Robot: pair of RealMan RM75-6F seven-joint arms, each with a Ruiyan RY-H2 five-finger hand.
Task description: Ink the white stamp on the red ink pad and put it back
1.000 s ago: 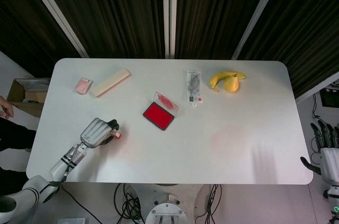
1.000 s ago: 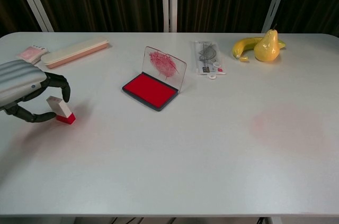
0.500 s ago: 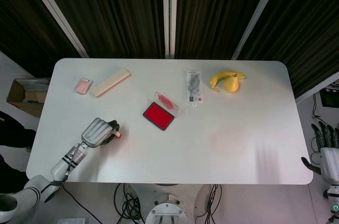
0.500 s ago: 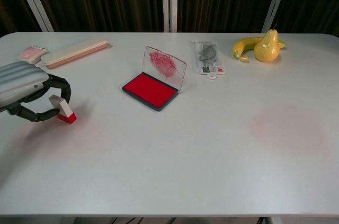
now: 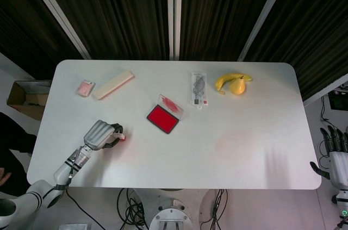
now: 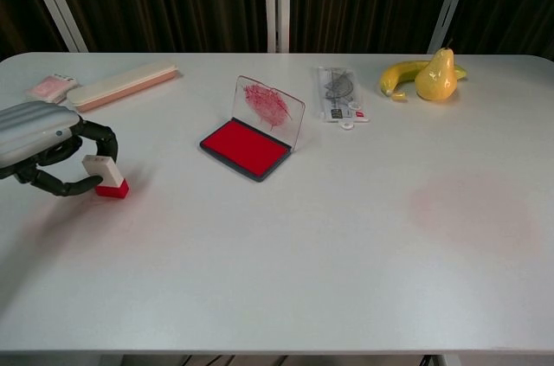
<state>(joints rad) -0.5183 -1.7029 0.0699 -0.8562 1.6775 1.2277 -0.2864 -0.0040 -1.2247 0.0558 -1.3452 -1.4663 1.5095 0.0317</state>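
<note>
The left robot hand (image 6: pixel 39 137) sits low over the desk (image 6: pixel 312 245) near its left edge, fingers curled around the stamp (image 6: pixel 106 176). The dark fingertips (image 6: pixel 91 134) close on the white body from both sides, so the stamp is held; its red face sits down on the desk, the body leaning a little toward the hand. In the head view the same hand (image 5: pixel 101 134) shows close to the front-left corner, the stamp (image 5: pixel 120 137) peeping out at its fingertips.

The right robot hand (image 5: pixel 334 148) hangs off the desk past the right edge, fingers apart and pointing up, holding nothing (only the head view catches it).

The ink pad (image 6: pixel 246 148) lies toward the middle of the desk, well apart from the stamp, its red surface bare and its clear lid (image 6: pixel 269 110) standing up at the back, smeared with red. Behind it, toward the back edge, lies a flat clear packet (image 6: pixel 339 94) with a ruler-like item inside. At the back-right corner a banana (image 6: pixel 397 77) and a pear (image 6: pixel 436 77) touch each other. At the back-left corner a long pale case (image 6: pixel 123 85) lies at a slant, with a small pink packet (image 6: pixel 52 86) just beside it, nearer the left edge.
</note>
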